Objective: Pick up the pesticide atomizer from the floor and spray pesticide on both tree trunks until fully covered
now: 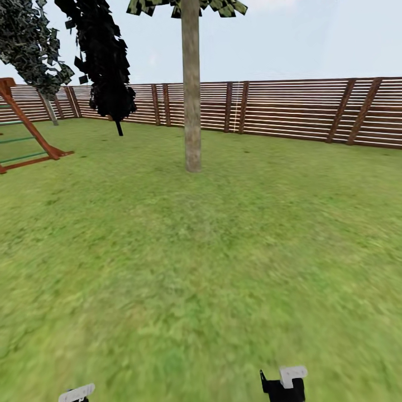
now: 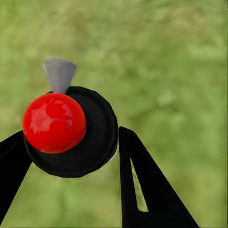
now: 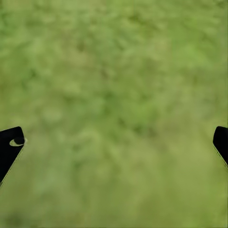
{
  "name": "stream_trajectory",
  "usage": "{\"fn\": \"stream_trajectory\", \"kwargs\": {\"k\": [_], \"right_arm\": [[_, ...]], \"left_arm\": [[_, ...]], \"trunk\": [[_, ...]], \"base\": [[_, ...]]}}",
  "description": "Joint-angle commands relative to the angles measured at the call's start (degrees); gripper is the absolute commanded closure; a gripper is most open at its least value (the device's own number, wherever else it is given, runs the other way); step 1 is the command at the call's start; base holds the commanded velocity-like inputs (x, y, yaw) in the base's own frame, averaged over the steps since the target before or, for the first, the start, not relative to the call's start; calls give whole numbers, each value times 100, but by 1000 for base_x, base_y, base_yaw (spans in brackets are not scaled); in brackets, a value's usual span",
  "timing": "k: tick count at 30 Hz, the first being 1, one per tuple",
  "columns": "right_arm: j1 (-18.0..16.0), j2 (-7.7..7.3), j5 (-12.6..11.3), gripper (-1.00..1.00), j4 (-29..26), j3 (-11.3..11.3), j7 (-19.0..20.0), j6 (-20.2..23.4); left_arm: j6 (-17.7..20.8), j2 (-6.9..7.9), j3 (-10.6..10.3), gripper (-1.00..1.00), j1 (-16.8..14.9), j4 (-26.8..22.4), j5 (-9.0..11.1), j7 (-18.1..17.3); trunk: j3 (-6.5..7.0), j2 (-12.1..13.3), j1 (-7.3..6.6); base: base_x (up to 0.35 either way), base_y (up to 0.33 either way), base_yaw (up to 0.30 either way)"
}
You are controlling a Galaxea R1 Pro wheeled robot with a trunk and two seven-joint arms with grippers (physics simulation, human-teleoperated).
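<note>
Red-capped atomizer [image 2: 66, 130] sits clamped in the left end effector [image 2: 71, 152], low over grass; the right end effector [image 3: 114, 142] hangs spread apart. Straight ahead, well apart, stands the tree trunk [image 1: 191, 89].

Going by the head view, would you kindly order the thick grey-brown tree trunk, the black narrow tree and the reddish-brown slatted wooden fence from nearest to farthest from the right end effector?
1. Thick grey-brown tree trunk: mid-lawn, ahead and left of the right end effector.
2. Black narrow tree: farther left, near the fence.
3. Reddish-brown slatted wooden fence: along the lawn's far edge.
</note>
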Motion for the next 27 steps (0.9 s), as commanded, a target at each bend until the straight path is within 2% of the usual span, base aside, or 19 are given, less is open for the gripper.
{"fn": "stream_trajectory", "kwargs": {"k": [1,27], "right_arm": [[-2,0,-25,-100,-1,49,-29,-9],[-2,0,-25,-100,-1,50,-29,-9]], "left_arm": [[-19,0,31,100,-4,6,-9,-1],[-17,6,31,100,-4,6,-9,-1]], "trunk": [[-5,-2,3],[-5,-2,3]], "base": [[341,0,0],[340,0,0]]}}
